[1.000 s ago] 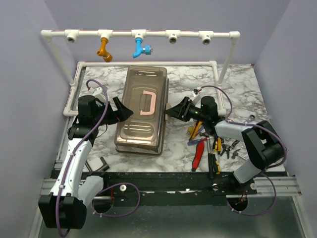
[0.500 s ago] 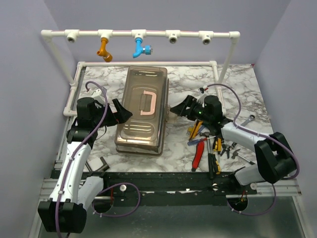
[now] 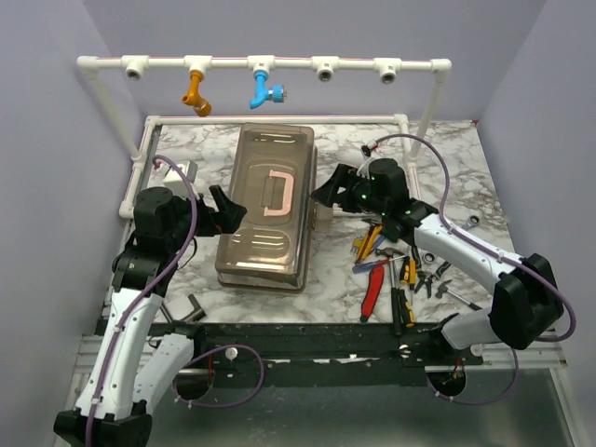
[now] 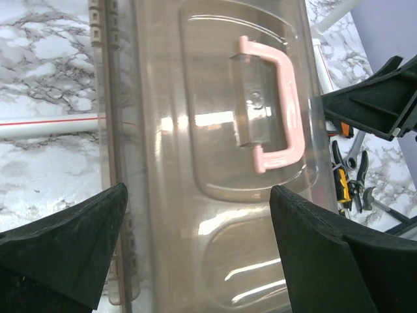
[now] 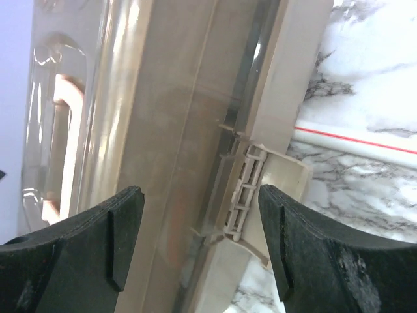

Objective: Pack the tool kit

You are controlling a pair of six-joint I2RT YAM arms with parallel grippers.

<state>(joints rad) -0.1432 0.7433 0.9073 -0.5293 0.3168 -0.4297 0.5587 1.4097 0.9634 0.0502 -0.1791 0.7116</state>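
Note:
The tool kit's box [image 3: 268,209] lies lengthwise mid-table, its smoky brown lid [image 4: 195,163] down and the pink handle [image 3: 279,194] on top. My left gripper [image 3: 228,212] hovers at the box's left side, open, and its two black fingers frame the lid [image 4: 199,189]. My right gripper [image 3: 326,194] is open at the box's right side. Between its fingers [image 5: 202,192] a beige latch [image 5: 251,189] sticks out from the box's wall, touching neither. Loose red-, yellow- and black-handled tools [image 3: 391,270] lie in a heap right of the box.
A white pipe frame [image 3: 261,65] with an orange [image 3: 196,93] and a blue fitting [image 3: 265,90] spans the back. A low white pipe rail [image 3: 140,172] runs along the table's back and left edges. A small wrench [image 3: 475,221] lies far right, a dark block [image 3: 193,307] near left.
My right gripper has lifted and shifted toward the back along the box's right side, its jaws wider. The left gripper has stayed open, drawing slightly back to the left.

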